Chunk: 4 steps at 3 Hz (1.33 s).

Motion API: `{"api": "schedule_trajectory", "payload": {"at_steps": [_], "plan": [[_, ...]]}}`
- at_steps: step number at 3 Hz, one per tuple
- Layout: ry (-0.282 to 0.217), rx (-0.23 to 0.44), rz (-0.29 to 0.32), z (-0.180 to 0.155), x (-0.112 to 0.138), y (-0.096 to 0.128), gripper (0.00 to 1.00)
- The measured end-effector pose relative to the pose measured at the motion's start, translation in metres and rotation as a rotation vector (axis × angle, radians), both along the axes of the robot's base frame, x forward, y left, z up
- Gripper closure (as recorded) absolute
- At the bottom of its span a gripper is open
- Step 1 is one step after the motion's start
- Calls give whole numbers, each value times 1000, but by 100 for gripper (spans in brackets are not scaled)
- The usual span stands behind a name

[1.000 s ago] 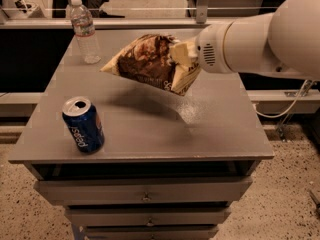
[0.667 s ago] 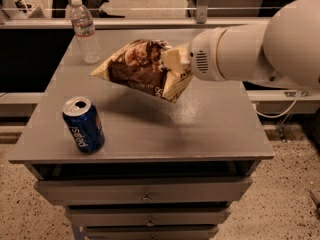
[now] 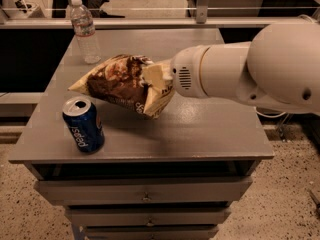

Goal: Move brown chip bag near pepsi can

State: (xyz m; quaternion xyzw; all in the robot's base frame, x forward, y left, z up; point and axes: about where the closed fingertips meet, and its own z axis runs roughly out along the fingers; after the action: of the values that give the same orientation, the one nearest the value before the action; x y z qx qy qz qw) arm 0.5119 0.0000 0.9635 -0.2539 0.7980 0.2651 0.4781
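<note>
Though half-hidden, pincer point(image 3: 159, 86) on brown chip bag point(image 3: 117, 81)

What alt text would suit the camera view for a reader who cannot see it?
The robot's gripper holds a brown chip bag by one end above a grey table, close to a blue pepsi can standing at the front left. A clear water bottle stands at the far left.

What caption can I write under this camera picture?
Robot's tool holds the bag over the table, close to the can; a bottle stands behind.
</note>
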Motion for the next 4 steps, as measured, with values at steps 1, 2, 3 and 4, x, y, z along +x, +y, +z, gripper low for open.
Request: {"api": "schedule_trajectory", "payload": {"at_steps": [1,2,3,4], "plan": [[21,27,23,-11,-7,11,100],[58,41,50,-23,-10,19,83],[89,54,69,-32,-12,24,59],[120,67,88,-39,-13,27,28]]}}
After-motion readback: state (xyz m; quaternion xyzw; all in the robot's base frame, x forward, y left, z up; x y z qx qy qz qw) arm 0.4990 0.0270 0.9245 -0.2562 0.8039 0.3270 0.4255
